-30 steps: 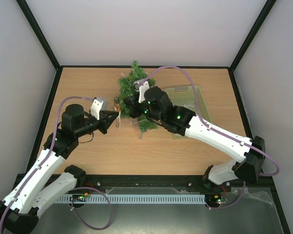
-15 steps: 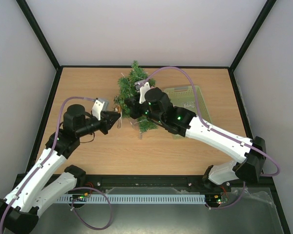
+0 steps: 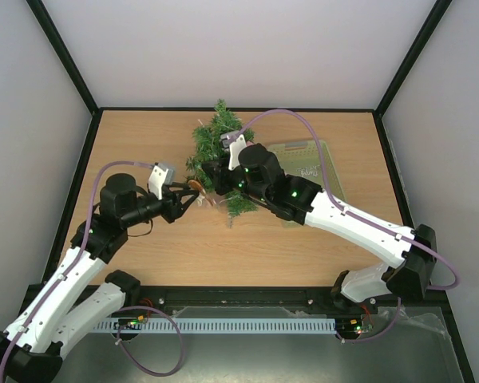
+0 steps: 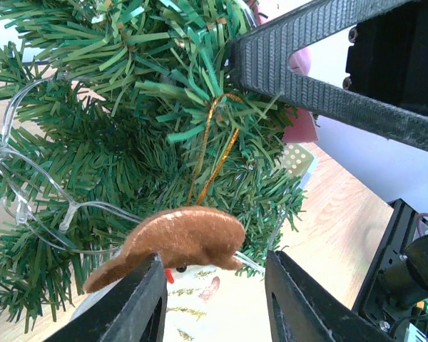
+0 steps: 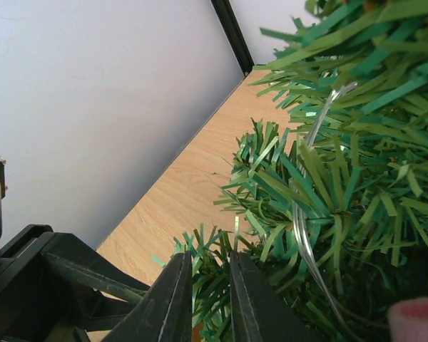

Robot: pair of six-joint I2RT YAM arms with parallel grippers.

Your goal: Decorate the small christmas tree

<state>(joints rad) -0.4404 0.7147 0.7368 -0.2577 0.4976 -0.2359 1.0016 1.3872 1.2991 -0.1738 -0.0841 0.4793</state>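
At the far middle of the table [image 3: 144,144], the small christmas tree [image 3: 211,144], just beside a pale green basket [image 3: 319,152]. Brown felt ornament [image 4: 175,239] hooked on a branch by its gold loop [image 4: 214,153]. Left gripper [image 4: 214,278] jaws apart beneath, letting it hang. Right gripper [image 5: 210,263] jaws nearly together amid needles, likely steadying; grip unclear.

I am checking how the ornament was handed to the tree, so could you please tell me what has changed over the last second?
The left gripper has opened and let go of the brown ornament, which now hangs by its gold loop from the small christmas tree. The right gripper stays closed on the tree; tree and basket have not moved.
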